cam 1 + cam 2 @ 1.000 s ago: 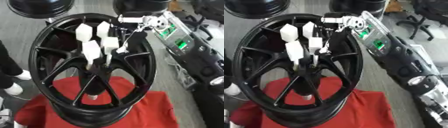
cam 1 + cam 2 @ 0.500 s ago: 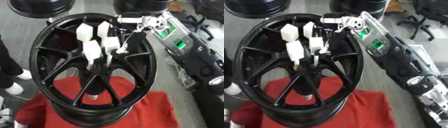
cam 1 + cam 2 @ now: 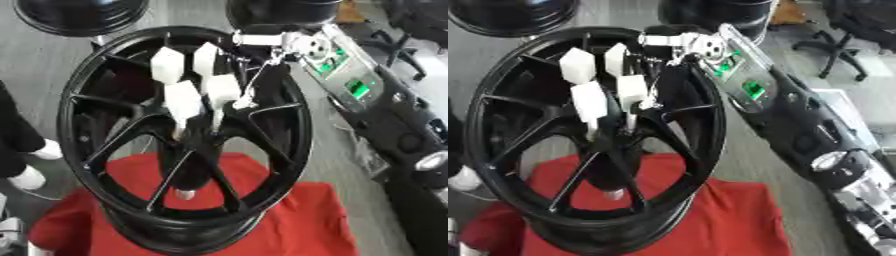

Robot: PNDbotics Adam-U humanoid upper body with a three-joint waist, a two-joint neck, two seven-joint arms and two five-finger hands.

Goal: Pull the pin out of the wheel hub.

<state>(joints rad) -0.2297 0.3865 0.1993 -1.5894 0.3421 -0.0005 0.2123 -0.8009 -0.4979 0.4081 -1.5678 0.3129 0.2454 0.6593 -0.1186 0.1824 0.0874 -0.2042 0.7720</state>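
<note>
Nothing moved | right hand (image 3: 197, 82) fingertips at wheel hub (image 3: 197, 137) | pin hidden, grip unclear

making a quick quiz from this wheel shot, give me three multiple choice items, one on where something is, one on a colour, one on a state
1. Where does the right hand work?
A. at the middle of the wheel hub
B. on the floor beside it
C. on the far wheels

2. What colour is the cloth under the wheel hub?
A. blue
B. red
C. yellow

3. How does the wheel hub stand?
A. flat on its face
B. hanging in the air
C. lying flat, spokes up

Answers:
1. A, the fingertips are by the white pegs over the centre where the spokes meet.
2. B, red fabric spreads below the lower rim.
3. C, its lower rim sits on the cloth and the whole spoke face shows.

The left hand just shows at the bottom left of both views.
</note>
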